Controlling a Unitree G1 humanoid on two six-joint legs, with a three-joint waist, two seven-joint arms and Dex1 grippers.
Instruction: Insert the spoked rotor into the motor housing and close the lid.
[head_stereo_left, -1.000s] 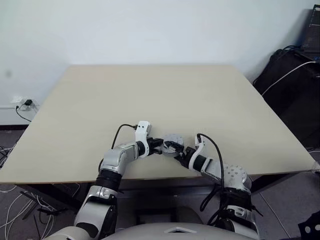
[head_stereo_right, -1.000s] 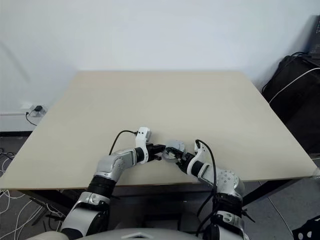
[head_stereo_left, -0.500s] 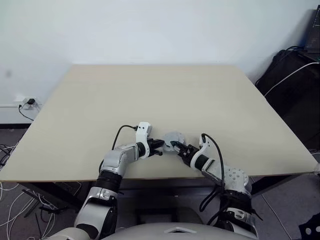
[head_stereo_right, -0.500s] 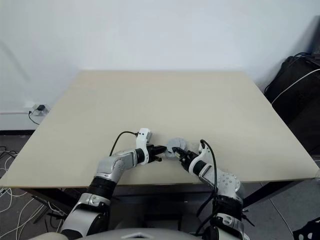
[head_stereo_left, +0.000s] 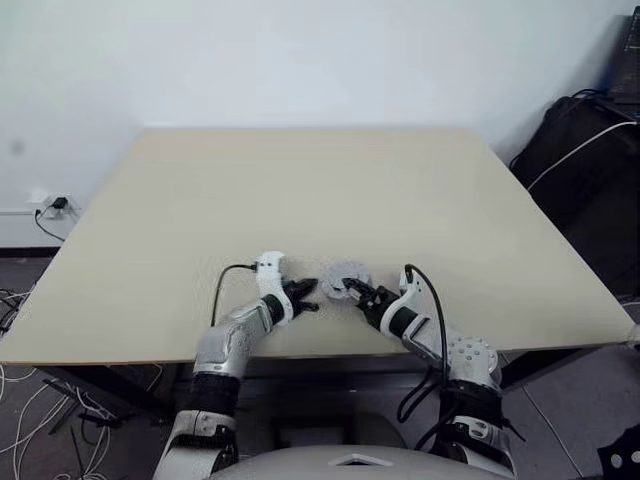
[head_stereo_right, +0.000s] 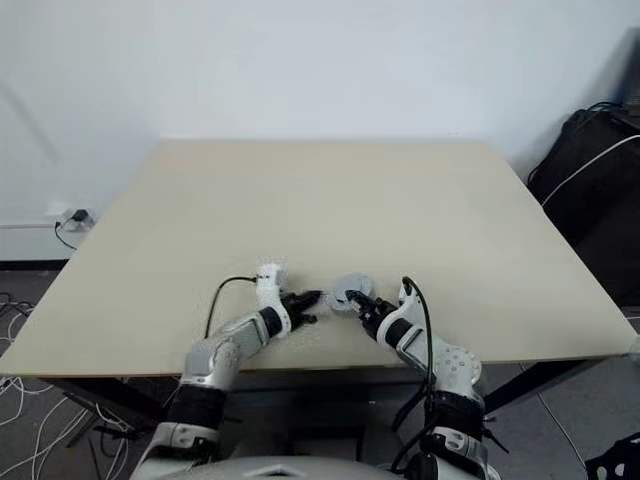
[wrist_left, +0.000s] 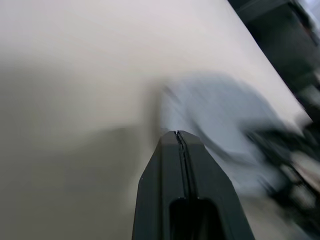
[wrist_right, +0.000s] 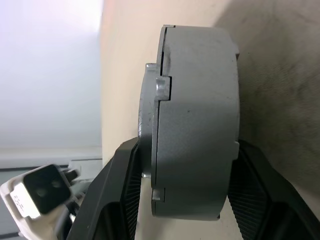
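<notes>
right gripper (head_stereo_left: 352, 290): lower centre of frame, jaws clamped across the closed grey motor housing (wrist_right: 195, 120), tighter than a second ago.
left gripper (head_stereo_left: 308, 292): fingers pressed shut, empty, drawn back left of the housing.
lid (wrist_right: 152, 125): seated on the housing.
table (head_stereo_left: 300, 190): bare around them.
Meaning: assembly looks finished.

Silver-and-white arms carry black cables looping to white wrist housings, each end effector (head_stereo_left: 352, 291) having black fingers.
</notes>
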